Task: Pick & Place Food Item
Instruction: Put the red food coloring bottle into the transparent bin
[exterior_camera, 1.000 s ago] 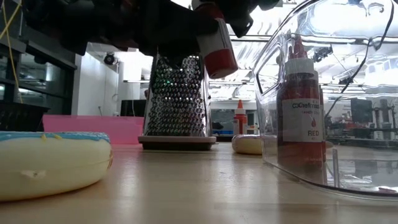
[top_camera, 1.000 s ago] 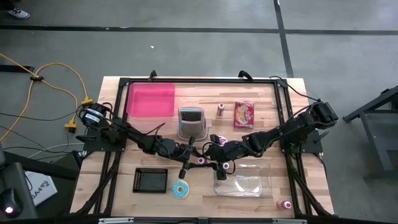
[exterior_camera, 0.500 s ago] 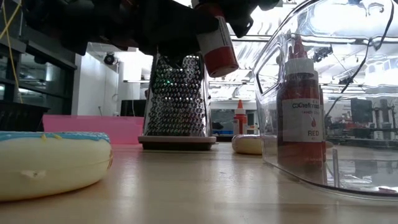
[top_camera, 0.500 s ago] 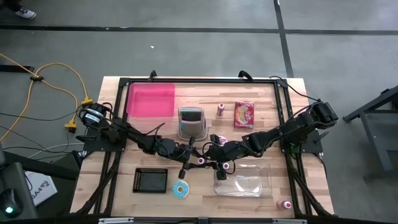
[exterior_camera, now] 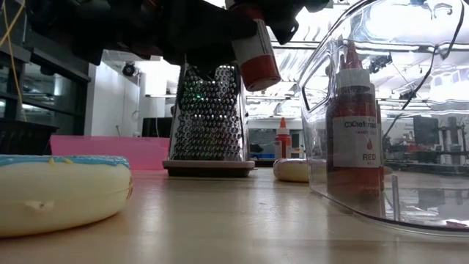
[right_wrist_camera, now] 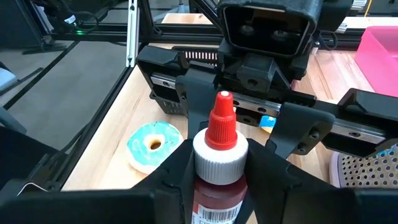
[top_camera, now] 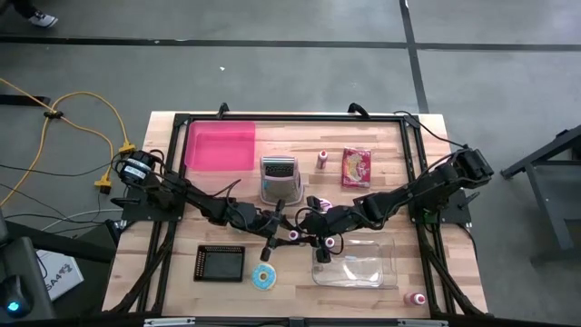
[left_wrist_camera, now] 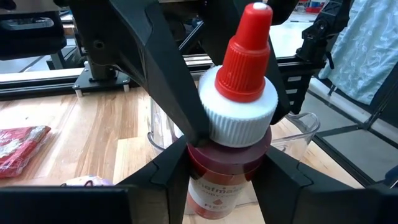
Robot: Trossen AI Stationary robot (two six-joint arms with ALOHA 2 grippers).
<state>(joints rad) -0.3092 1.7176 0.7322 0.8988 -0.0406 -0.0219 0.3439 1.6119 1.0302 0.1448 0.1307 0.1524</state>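
Change: nothing has visibly moved since the earlier frames; both arms stay locked at mid-table.
Bottle: red-capped, red liquid, held in the air between the two grippers, above the wood between the grater and the clear bin.
Left gripper: fingers clamped on the bottle's body, below the white collar.
Right gripper: fingers pressed against the bottle's sides, holding it too.
Donut: blue-iced, on the table near the front edge, beside a black tray.
Second bottle: upright inside the bin.
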